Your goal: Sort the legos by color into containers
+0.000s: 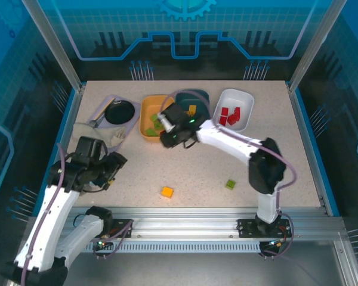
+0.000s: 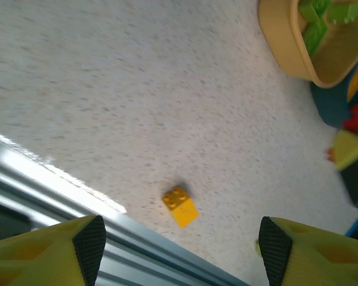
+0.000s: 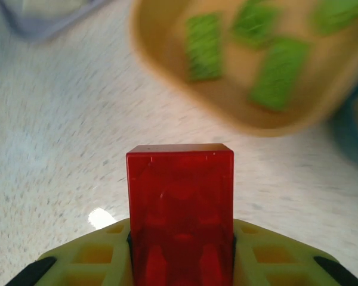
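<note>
My right gripper point(image 3: 180, 265) is shut on a red lego point(image 3: 180, 202), which stands up between the jaws. From above, this gripper point(image 1: 167, 139) hovers at the front edge of the orange container point(image 1: 144, 122), which has green legos point(image 3: 204, 46) inside. Behind it, the dark teal container point(image 1: 204, 95) holds a yellow lego, and the white container point(image 1: 243, 98) holds red legos point(image 1: 228, 114). A yellow-orange lego point(image 1: 167, 192) and a green lego point(image 1: 231, 184) lie loose on the table. My left gripper point(image 2: 182, 253) is open above the table's near edge, with the yellow-orange lego point(image 2: 180, 207) lying just beyond its fingers point(image 2: 90, 244).
A round black bowl point(image 1: 119, 111) sits on a lavender tray at the back left, with a pale cloth point(image 1: 101, 134) in front of it. An aluminium rail point(image 1: 197, 213) runs along the table's near edge. Glass walls enclose the other three sides of the table.
</note>
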`<state>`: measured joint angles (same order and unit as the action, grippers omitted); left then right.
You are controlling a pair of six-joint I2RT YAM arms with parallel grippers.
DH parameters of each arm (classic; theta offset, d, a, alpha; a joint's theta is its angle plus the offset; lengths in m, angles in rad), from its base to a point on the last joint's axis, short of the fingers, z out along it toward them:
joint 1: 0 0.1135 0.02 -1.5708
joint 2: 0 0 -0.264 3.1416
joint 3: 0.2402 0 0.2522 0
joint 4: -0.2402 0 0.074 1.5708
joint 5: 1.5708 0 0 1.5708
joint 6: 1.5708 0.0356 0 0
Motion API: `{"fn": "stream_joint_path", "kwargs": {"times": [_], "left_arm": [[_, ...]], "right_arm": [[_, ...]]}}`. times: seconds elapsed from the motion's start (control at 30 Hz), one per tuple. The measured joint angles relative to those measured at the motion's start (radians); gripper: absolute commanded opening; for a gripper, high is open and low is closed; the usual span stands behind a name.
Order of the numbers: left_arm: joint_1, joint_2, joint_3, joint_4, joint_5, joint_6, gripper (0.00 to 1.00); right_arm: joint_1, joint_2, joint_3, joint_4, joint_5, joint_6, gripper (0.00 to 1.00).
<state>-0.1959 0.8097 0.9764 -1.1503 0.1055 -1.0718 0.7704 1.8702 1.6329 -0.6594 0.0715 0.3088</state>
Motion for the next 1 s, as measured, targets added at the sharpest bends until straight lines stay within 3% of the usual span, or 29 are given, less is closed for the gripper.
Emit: {"fn": "stream_joint_path", "kwargs": {"times": [0.17,0.43,0.77,1.0], "left_arm": [[-0.095,0.194,0.013,0.199,0.072,0.002,0.72],[-0.208,0.528,0.218,0.436,0.122,0.029,0.72],[-0.234,0.901,0.590,0.562,0.174,0.087,0.72],[-0.236,1.086,0.832,0.564,0.189,0.107,0.72]], "right_arm": [[-0.227,-0.092,-0.028,0.002,-0.005,0.067,0.29],[-0.476,-0.020,0.037,-0.040,-0.004,0.169,0.29],[-0.618,0.277,0.320,-0.070,-0.021,0.253,0.30],[-0.672,0.525,0.628,-0.145,-0.035,0.272,0.31]]}}
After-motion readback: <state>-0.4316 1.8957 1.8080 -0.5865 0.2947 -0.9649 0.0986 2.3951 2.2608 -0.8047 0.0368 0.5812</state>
